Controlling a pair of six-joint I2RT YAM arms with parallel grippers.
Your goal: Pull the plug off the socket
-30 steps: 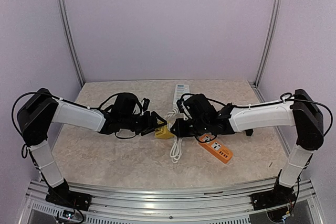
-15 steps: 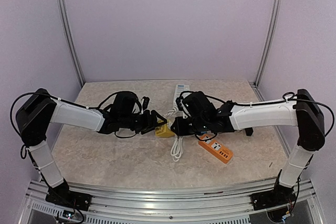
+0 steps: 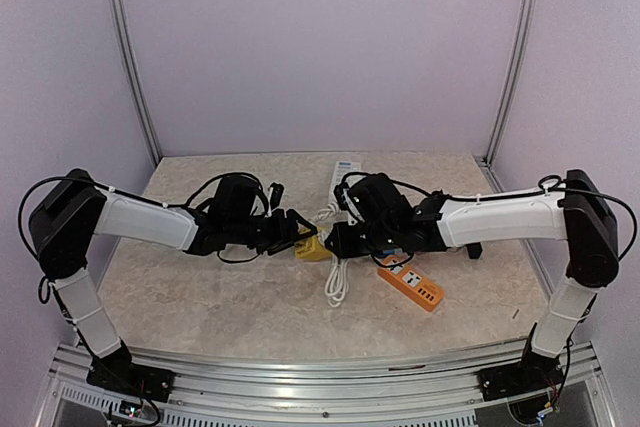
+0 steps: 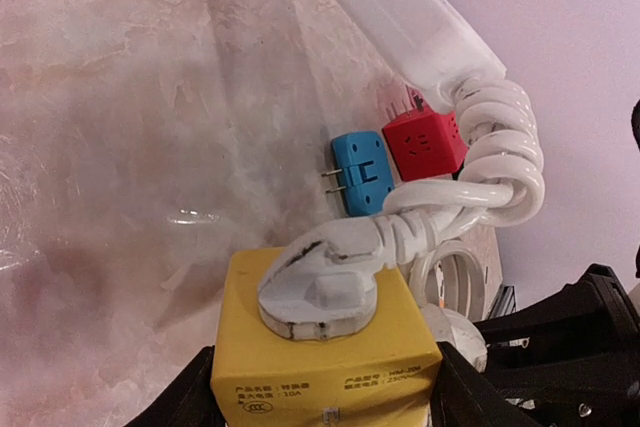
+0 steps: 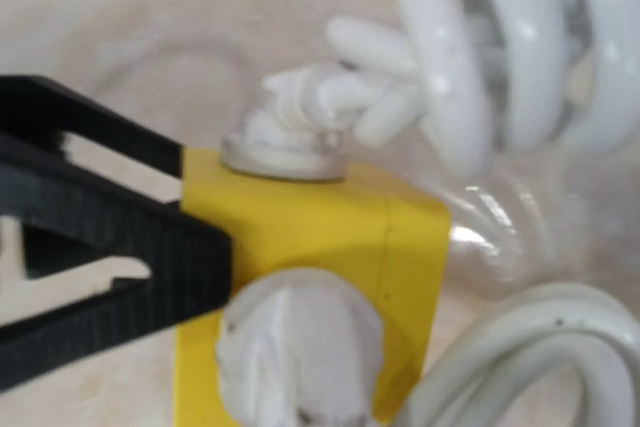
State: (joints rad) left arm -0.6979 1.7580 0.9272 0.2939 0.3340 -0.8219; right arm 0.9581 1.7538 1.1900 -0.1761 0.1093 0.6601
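**Item 1: yellow socket cube (image 4: 325, 352).** It is being held above the worktop (image 3: 200, 297) between the two arms. The left gripper (image 3: 300, 238) is clamping it, with its jaws pressing on two opposite side faces.

**Item 2: top plug (image 4: 318, 285).** This white plug is sitting fully seated in the cube's upper face. Its cord is running off into the coiled cable (image 4: 495, 152) beyond the cube.

**Item 3: side plug (image 5: 298, 347).** This second white plug is sitting seated in the cube face that is turned toward the right gripper (image 3: 338, 240).

**Item 4: right gripper.** It is hanging just beside the cube at that face, with its jaws drawn almost together. Its own camera is not showing the fingers, so I cannot tell whether they are pinching the side plug.

**Item 5: bystanders.** A blue adapter (image 4: 360, 173) and a red adapter (image 4: 425, 142) are lying beyond the cube, close to the end of a white power strip (image 4: 400, 7). An orange power strip (image 3: 412, 283) is lying apart from the cube on the right arm's side.

**Handling note (judgement).** The step in hand looks to be the extraction itself.
- The pull is best going straight out along the pins, square to the cube face, since a slanted pull is likely to bind the pins.
- The left jaws are needing to brace firmly against that pull, or the cube is going to slide along with the plug.
- The grip is best sitting on the plug body, not on the cord.
- The coiled cable is lying close by and is liable to drag.
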